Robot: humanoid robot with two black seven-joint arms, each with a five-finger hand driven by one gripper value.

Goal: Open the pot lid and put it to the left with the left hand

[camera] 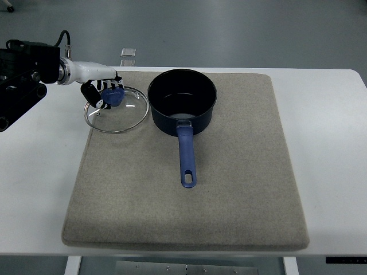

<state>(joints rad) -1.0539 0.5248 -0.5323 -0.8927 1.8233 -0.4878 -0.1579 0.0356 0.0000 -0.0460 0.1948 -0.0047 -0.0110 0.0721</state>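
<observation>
- No words, numbers, brands or signs can be read anywhere in the top view.
- The small clear thing (pixel 128 52) at about 11 o'clock, past the far edge of the table (pixel 321 143), may have something on it, but it is too small and blurry to tell.

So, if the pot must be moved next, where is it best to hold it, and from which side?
Probably the long blue handle of the pot. It sticks out straight toward the near edge of the mat, free all around. Come from above, fingers closing across its width. The pot's round wall is wide, likely harder to grasp.
</observation>
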